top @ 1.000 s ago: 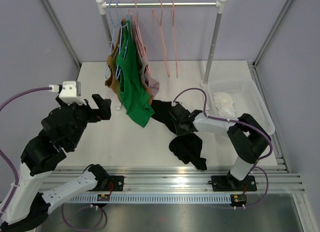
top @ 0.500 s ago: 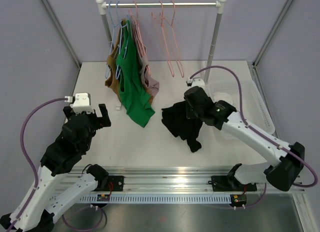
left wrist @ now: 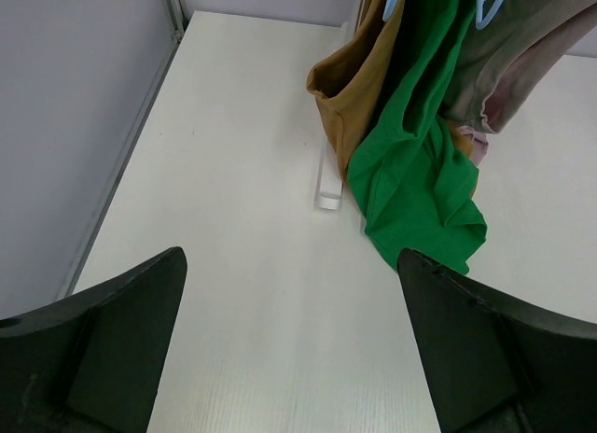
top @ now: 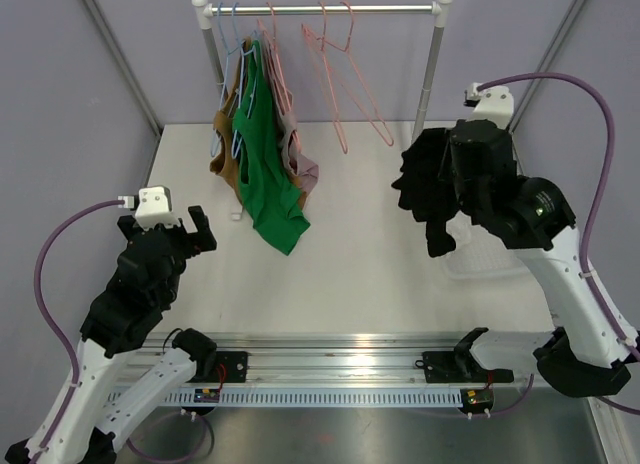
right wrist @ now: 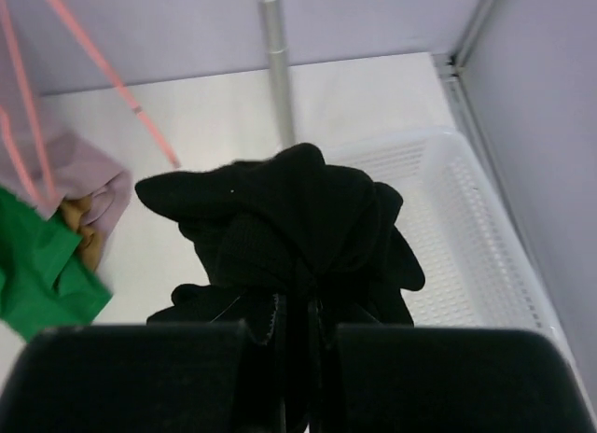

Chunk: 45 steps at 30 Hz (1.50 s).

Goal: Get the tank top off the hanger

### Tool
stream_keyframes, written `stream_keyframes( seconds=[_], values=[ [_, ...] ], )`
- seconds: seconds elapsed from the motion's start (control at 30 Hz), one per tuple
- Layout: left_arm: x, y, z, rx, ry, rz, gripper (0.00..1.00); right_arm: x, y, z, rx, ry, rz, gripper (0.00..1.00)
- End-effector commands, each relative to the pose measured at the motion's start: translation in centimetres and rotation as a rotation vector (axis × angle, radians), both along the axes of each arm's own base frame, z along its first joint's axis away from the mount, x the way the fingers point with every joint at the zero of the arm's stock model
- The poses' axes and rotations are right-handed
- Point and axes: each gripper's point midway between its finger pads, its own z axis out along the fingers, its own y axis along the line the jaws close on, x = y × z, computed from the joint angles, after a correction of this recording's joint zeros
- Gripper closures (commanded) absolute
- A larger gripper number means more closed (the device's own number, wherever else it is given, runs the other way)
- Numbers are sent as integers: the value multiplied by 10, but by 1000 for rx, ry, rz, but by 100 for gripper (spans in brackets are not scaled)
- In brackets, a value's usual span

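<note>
My right gripper (right wrist: 298, 316) is shut on the black tank top (right wrist: 289, 209), which hangs bunched from it in the air. In the top view the black tank top (top: 425, 189) dangles at the left of the right arm, over the near left edge of the white basket (top: 480, 266); the jaws are hidden behind the cloth. An empty pink hanger (top: 360, 104) swings tilted on the rail (top: 320, 8). My left gripper (top: 195, 229) is open over the table's left side; in the left wrist view the left gripper (left wrist: 289, 256) holds nothing.
A green garment (top: 265, 164), a brown one (top: 225, 134) and a pale pink one (top: 303, 166) hang at the rail's left end, reaching the table. The rack's right post (top: 428, 84) stands just left of the basket (right wrist: 466, 237).
The right arm has lifted the black tank top off the table and carried it up and right, over the basket. The empty pink hanger has swung right. The left arm drew back slightly.
</note>
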Motion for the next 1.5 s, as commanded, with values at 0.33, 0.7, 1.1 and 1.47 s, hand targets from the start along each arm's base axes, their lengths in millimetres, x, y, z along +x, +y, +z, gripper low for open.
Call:
stream_keyframes(
  seconds=[0.33,0.7,1.1,1.47],
  values=[
    [14,-4,8,-60,-36,-31,1,69,-118,-87,51,165,-327,100],
    [20,-18,10,-90,-14,-100,1,118,-125,-237,166,438,-319,50],
    [18,-76,113,-324,-62,-350,1,69,-78,-115,356,193,-60,0],
    [89,-101,176,-240,-44,-332,1,1,28,-95,752,162,490,3]
  ],
)
